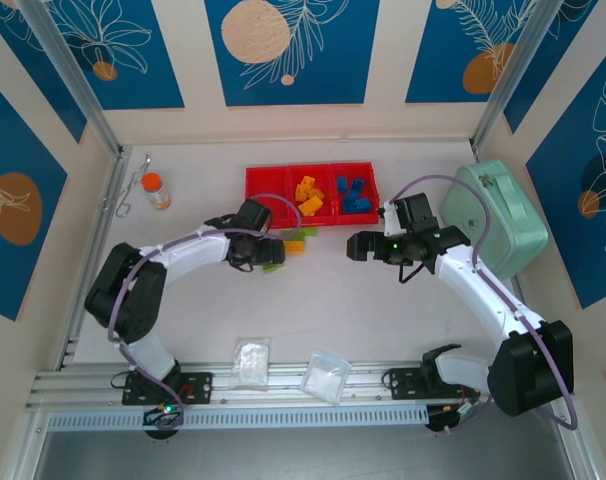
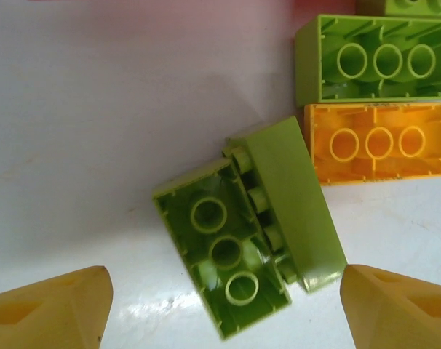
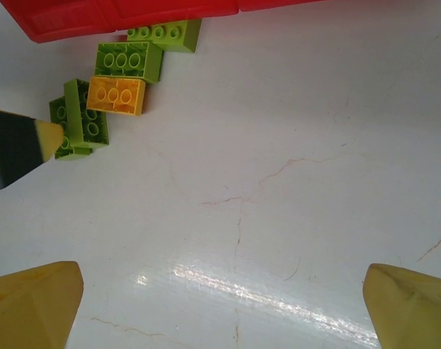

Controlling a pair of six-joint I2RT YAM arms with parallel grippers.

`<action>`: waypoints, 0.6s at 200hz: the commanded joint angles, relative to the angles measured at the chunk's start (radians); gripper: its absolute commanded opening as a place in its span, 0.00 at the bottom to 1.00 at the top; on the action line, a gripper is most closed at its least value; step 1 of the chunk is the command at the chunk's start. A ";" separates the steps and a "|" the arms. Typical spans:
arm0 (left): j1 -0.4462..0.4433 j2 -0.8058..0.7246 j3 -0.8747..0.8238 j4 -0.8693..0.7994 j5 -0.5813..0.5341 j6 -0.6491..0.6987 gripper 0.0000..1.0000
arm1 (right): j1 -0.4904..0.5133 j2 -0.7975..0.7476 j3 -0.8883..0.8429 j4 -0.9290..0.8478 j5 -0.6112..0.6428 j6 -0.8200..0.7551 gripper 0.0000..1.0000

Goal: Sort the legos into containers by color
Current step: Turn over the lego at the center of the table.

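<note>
**Legos partly sorted; loose cluster left beside tray**

Yellow-orange bricks (image 1: 309, 194) are piled in the middle compartment of the red tray (image 1: 273, 172), and blue bricks (image 1: 355, 194) in the right one. Just near of the tray, four lime green bricks (image 3: 127, 58) and one orange brick (image 3: 117, 94) are clustered. Several lie hollow side up, and two green ones are touching.

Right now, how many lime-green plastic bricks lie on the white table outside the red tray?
4 lime-green plastic bricks: one by the red plastic tray, one next to the yellow-orange brick, two touching each other between the fingers of the left end effector. Others may hide under the arm.
</note>
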 commanded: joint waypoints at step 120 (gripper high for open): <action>0.168 -0.044 -0.146 0.046 0.013 -0.052 0.69 | -0.001 0.014 0.034 -0.027 0.003 -0.031 0.99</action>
